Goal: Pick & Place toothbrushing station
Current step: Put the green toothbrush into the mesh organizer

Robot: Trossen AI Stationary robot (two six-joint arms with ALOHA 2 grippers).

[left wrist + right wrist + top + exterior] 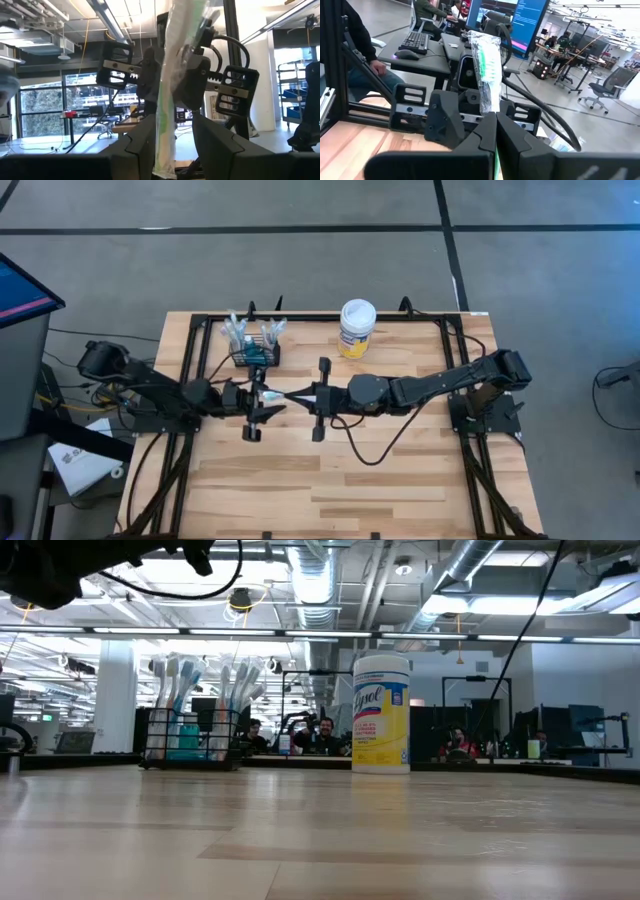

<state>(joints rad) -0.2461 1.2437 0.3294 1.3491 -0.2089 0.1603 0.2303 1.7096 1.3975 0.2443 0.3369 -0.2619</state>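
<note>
The black wire-mesh basket [255, 352] stands on its base at the table's far left and holds several upright toothbrushes; it also shows in the low view [190, 740]. A toothbrush in a clear wrapper [285, 394] hangs level between my two grippers above the table's middle. My right gripper [306, 393] is shut on it [487, 60]. My left gripper [266, 394] is open, its fingers on either side of the wrapper's other end [166, 115]. My right gripper pinches the wrapped toothbrush part-way along between its two fingers, coming level from the table's right. Part of the wrapper sticks out past the fingertips toward the left gripper, clear of the table. My left gripper: the wrapper lies close to one finger [147, 140], and I cannot tell whether they touch.
A white-lidded, yellow-labelled round tub [357, 328] stands at the far middle of the table, to the right of the basket; it also shows in the low view [381, 712]. People sit at desks in the room beyond the table.
</note>
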